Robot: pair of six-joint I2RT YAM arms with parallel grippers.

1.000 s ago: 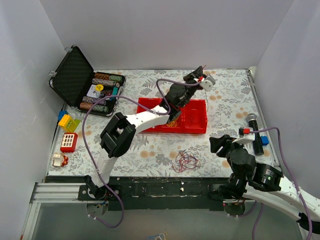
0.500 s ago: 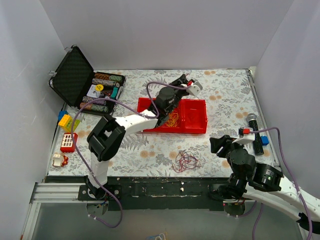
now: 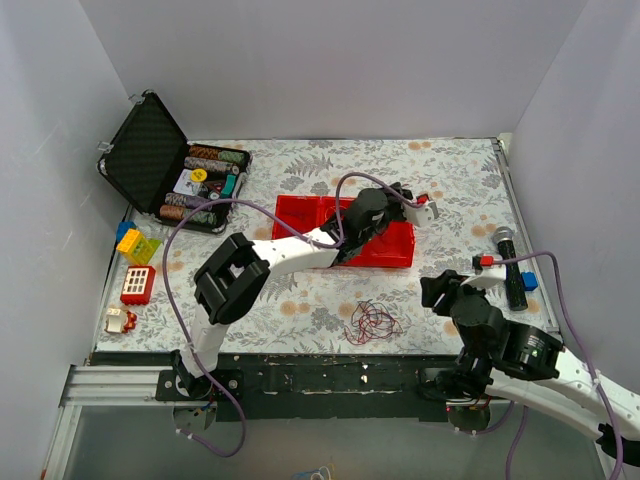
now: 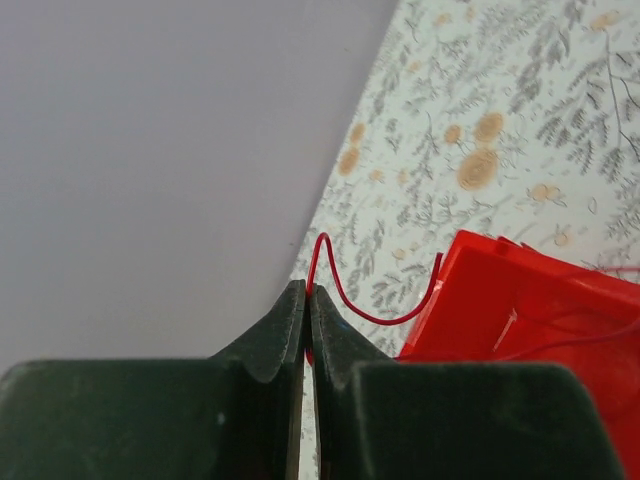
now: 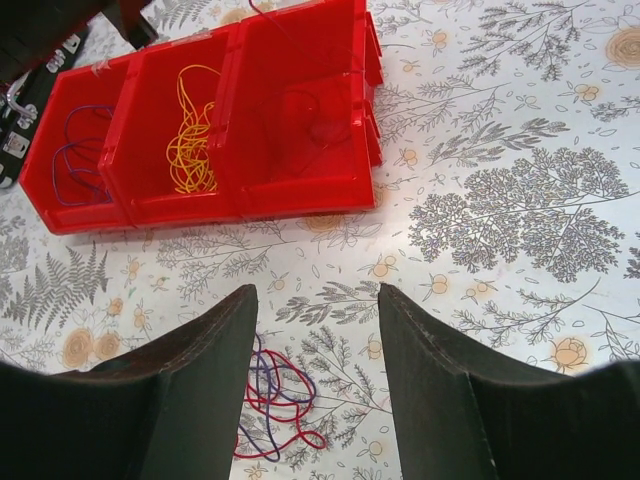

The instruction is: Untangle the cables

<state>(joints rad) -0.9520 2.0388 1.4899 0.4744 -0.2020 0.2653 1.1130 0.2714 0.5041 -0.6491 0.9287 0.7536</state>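
Observation:
A tangled bunch of red and purple-blue cables (image 3: 372, 322) lies on the flowered table near its front edge; it also shows in the right wrist view (image 5: 275, 400). My left gripper (image 3: 412, 200) is over the right end of the red bin (image 3: 395, 258). In the left wrist view the left gripper (image 4: 305, 290) is shut on a thin red cable (image 4: 375, 318) that loops down to the bin (image 4: 520, 310). My right gripper (image 3: 440, 290) is open and empty, just right of the bunch; its wrist view (image 5: 315, 292) shows the bunch by its left finger.
The red bin (image 5: 240, 200) has three compartments: a purple cable (image 5: 75, 150) on the left, a yellow-orange cable (image 5: 190, 140) in the middle, a faint red strand on the right. An open black case (image 3: 150, 150) and toy blocks (image 3: 135, 245) are at the left. A black microphone (image 3: 510, 265) lies at the right.
My left gripper has come forward and down from the back of the bin, over the bin's right end, with the red cable in it. The right arm has barely moved.

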